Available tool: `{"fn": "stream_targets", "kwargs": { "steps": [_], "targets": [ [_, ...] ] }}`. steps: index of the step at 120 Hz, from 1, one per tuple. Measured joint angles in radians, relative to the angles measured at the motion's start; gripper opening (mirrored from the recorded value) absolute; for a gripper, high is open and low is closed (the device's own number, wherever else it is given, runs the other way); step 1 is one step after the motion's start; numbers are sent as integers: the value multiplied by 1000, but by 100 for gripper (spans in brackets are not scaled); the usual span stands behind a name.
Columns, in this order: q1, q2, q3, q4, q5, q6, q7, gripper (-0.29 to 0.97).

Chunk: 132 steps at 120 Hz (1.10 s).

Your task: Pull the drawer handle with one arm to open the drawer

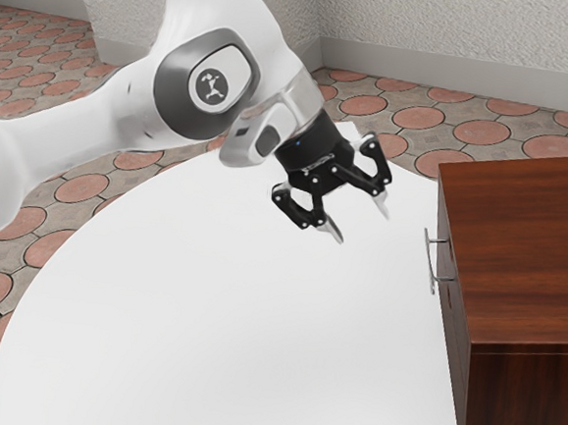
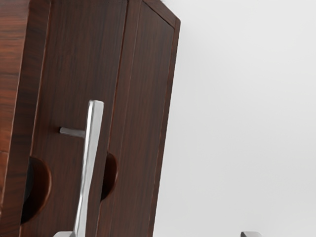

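A dark wooden drawer cabinet (image 1: 526,261) stands on the white round table (image 1: 206,325) at the exterior view's right. A thin metal bar handle (image 1: 433,261) sticks out of its front face, which looks flush with the cabinet body. My black gripper (image 1: 360,219) hangs open above the table, a short way to the left of the handle and slightly higher, touching nothing. In the wrist view the cabinet front (image 2: 94,98) and the silver handle (image 2: 89,168) lie to the left of my hand's centre, with two silver fingertips (image 2: 250,234) at the edge.
The table's white top spreads wide below and left of my arm. Beyond its rim is a tiled floor (image 1: 71,48) with a pale wall (image 1: 427,17) behind.
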Motion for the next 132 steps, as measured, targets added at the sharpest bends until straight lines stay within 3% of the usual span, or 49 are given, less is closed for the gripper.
{"fn": "stream_targets", "kwargs": {
  "steps": [69,132],
  "targets": [
    [-1,134,-35,55,-128,57,300,25],
    [14,147,-44,23,-149,90,403,7]
  ]
}}
